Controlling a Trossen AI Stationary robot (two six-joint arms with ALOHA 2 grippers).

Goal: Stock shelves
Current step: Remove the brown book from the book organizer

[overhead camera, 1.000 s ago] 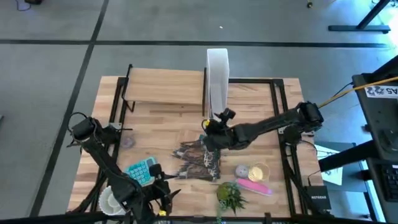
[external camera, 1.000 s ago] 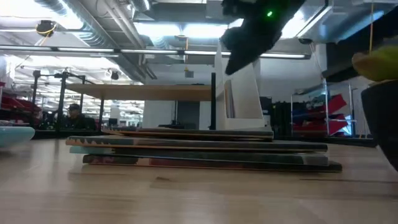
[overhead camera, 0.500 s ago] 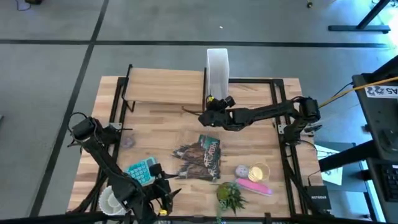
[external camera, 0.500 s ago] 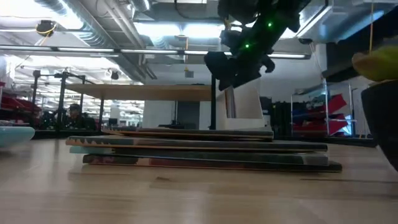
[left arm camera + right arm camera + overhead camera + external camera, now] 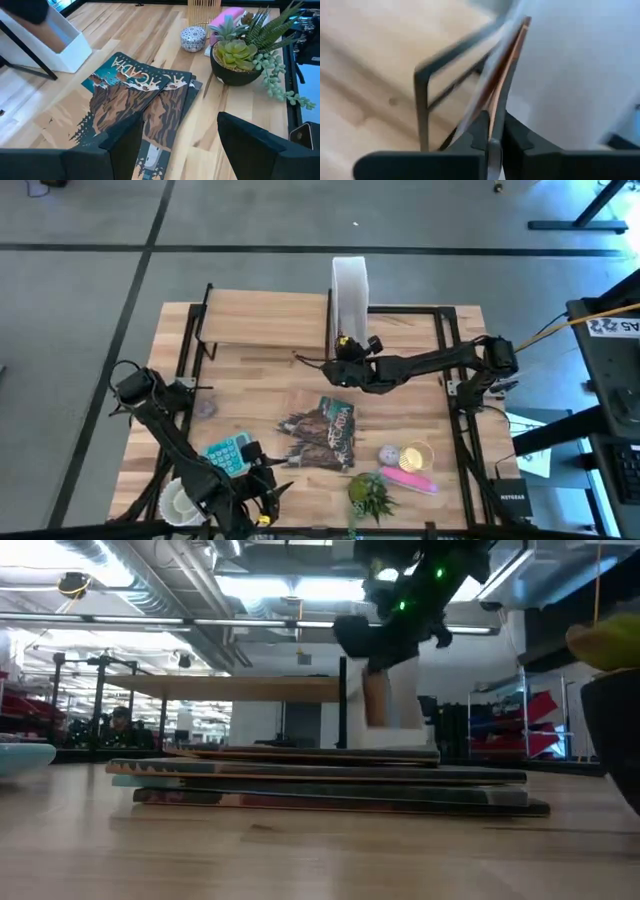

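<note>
Right tool (image 5: 340, 363) clenched on thin magazine (image 5: 502, 80), held edge-up at frame centre, prob. to lift out of file box. Shelves (image 5: 265, 320) upper left, adjacent. Left tool (image 5: 175, 145) open, idle, bottom left.

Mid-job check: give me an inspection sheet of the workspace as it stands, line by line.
Surface: light-wood tabletop, bare in places.
Job's things: low light-wood shelf board on black posts, top bare; stack of Acadia magazines; thin magazine held upright inside the tall white file box.
Clutter: potted succulent, pink flat item, small patterned round tin, teal calculator, white bowl.
Grippers: right gripper shut on the magazine; left gripper open, near edge.
Cables: yellow cable off-table.
Surroundings: seated person far behind.
</note>
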